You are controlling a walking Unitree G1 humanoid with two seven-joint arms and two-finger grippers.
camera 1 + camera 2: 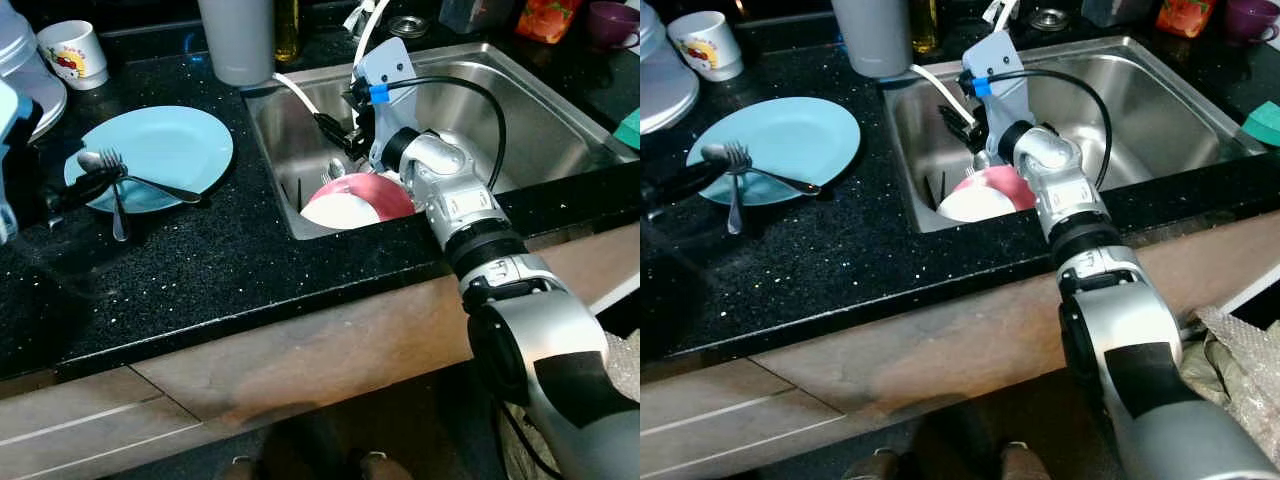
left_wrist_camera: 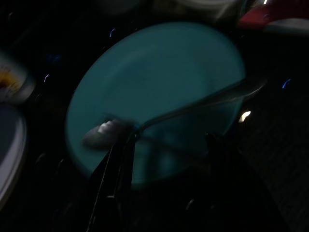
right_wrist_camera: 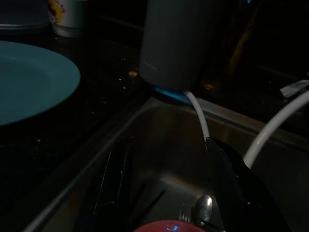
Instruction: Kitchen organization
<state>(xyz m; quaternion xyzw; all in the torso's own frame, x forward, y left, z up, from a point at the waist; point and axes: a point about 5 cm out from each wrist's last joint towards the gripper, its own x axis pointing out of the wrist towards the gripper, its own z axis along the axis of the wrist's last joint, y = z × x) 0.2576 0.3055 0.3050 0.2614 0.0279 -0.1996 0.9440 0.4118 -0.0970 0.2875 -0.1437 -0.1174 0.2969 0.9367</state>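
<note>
Tabletop (image 1: 220,270): black, speckled; blue plate (image 1: 170,145) w/ fork (image 1: 113,190), spoon (image 1: 135,175).
Left hand (image 2: 164,150): fingers apart, at spoon.
Right hand (image 3: 169,179): wide, over sink (image 1: 540,130) w/ red bowl (image 1: 365,195).

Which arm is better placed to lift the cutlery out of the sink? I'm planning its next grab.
Right, probably. The right pincer hangs open over the sink, well above the spoon beside the red bowl. The left pincer is over the blue plate.
</note>
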